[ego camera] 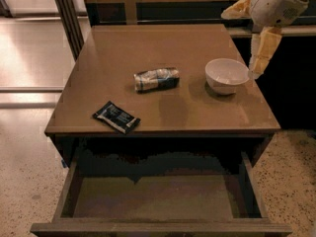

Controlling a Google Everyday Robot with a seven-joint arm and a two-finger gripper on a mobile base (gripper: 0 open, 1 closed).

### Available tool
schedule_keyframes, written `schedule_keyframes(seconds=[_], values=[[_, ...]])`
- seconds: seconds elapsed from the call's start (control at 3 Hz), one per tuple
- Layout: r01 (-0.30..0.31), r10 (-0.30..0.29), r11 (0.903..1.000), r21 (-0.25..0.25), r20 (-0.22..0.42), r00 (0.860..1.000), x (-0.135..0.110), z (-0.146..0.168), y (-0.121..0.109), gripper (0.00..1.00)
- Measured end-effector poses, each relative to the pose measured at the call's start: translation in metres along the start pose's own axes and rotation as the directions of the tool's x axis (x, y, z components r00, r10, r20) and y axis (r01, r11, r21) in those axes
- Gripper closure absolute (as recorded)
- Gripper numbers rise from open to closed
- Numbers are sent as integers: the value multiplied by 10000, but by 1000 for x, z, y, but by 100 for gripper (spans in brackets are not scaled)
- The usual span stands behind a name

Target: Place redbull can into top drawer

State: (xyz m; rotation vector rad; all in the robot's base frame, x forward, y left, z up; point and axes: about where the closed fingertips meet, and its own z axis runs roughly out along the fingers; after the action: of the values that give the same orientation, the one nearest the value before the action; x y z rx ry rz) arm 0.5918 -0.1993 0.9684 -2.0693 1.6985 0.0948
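Observation:
The redbull can lies on its side near the middle of the brown table top, silver and dark blue. The top drawer is pulled out below the table's front edge, and its flat bottom is bare. My gripper hangs at the upper right, above the table's right edge and just right of the white bowl. Its cream fingers are spread apart and hold nothing. It is well to the right of the can.
A white bowl stands on the right side of the table. A flat black-and-blue snack packet lies near the front left edge. A dark cabinet stands behind and to the right. Shiny floor lies to the left.

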Motion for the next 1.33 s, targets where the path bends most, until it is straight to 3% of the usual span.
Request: schedule_keyframes(seconds=[0.33, 0.67, 1.33], values=[[775, -734, 9961, -421, 921, 9930, -14, 47, -37, 0], [1356, -1268, 9898, -443, 1630, 9784, -32, 85, -69, 0], [1547, -1270, 9862, -595, 3286, 9359, -66, 143, -97, 0]])
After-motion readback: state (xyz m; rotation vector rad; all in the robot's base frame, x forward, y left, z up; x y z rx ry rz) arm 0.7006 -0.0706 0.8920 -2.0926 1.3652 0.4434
